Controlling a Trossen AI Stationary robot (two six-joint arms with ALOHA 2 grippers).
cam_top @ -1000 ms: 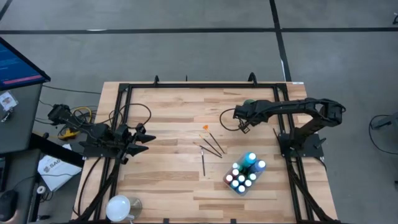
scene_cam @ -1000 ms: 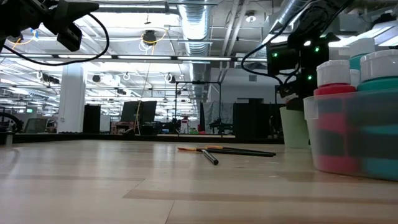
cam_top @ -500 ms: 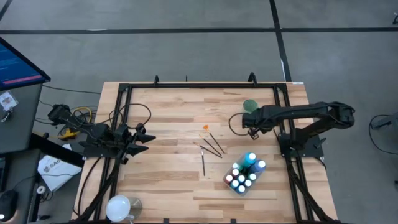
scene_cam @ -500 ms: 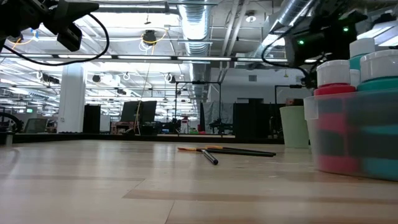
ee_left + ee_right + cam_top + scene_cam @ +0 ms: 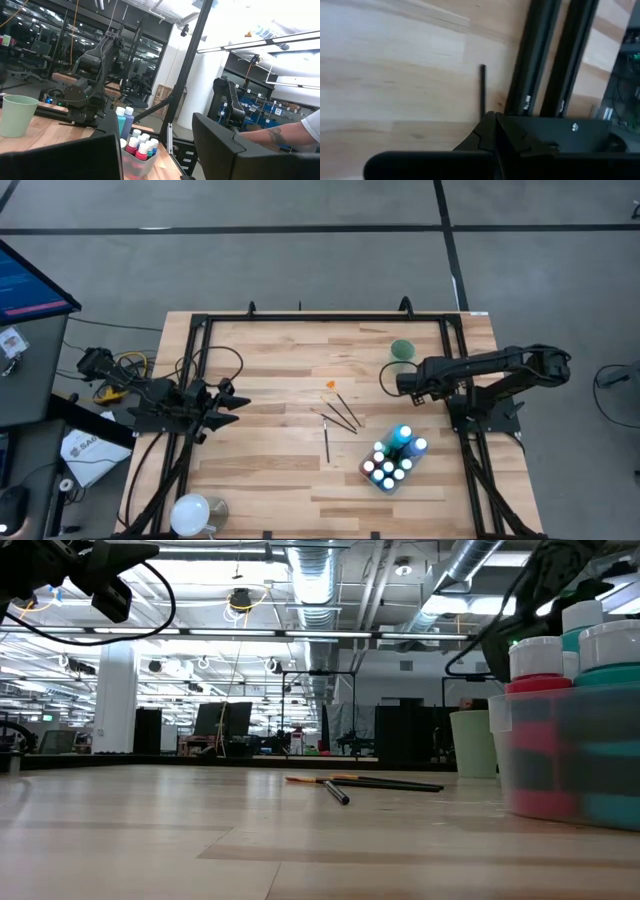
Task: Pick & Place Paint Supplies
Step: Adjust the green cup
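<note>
The right gripper (image 5: pixel 404 384) hangs with fingers pressed together and holding nothing, just beside the pale green cup (image 5: pixel 402 350). The paintbrushes (image 5: pixel 340 415) lie loose on the table (image 5: pixel 260 470) a short reach away, the paint bottles (image 5: pixel 392 460) standing in their tub nearby. This looks like a repositioning between picks; next it must open and descend over a brush. The left gripper (image 5: pixel 232 402) waits far across the table, fingers apart.

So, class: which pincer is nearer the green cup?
The right. The right pincer is shut just beside the green cup, toward the table's front. The left pincer is open far across the table, at its left edge.
</note>
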